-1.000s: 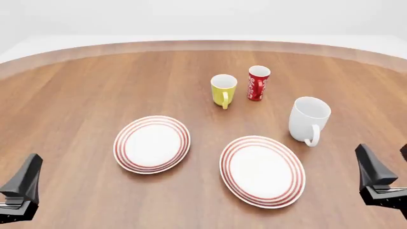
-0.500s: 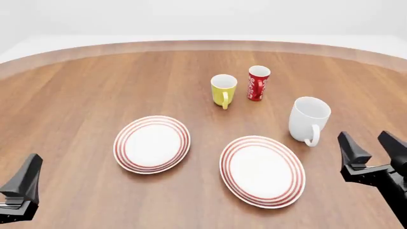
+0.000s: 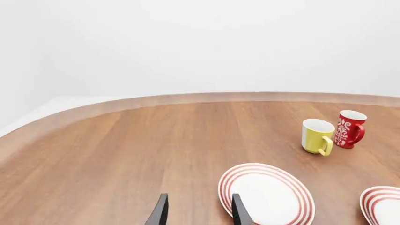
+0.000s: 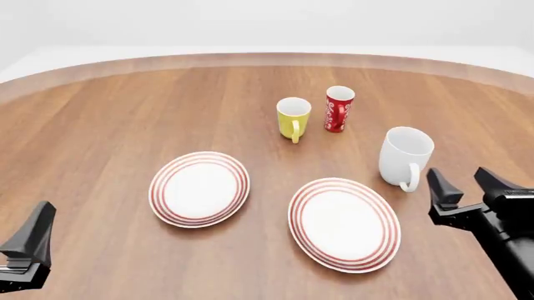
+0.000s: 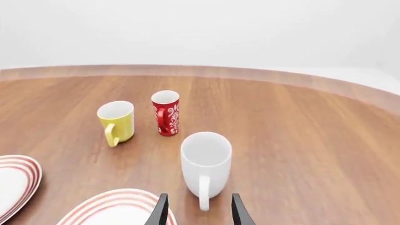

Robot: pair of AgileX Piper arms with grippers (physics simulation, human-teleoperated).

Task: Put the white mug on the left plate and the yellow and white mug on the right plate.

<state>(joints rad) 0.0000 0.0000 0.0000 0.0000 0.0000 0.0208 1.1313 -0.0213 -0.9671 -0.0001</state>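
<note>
The white mug (image 4: 404, 155) stands upright on the table at the right, handle toward the near side; it also shows in the right wrist view (image 5: 205, 167). The yellow and white mug (image 4: 293, 118) stands farther back, also seen in the wrist views (image 3: 317, 136) (image 5: 117, 122). The left plate (image 4: 199, 188) and the right plate (image 4: 344, 224) lie bare. My right gripper (image 4: 464, 185) is open, just right of and nearer than the white mug, apart from it. My left gripper (image 3: 196, 216) is open and empty at the near left; only one finger (image 4: 32, 240) shows in the front view.
A slim red cup with white markings (image 4: 338, 109) stands right beside the yellow and white mug; it also shows in both wrist views (image 3: 349, 129) (image 5: 166, 113). The round wooden table's far edge (image 4: 267, 59) curves across the back.
My right gripper has moved forward and left, from the near right corner to just beside the white mug. The left gripper, mugs and plates have not moved.
</note>
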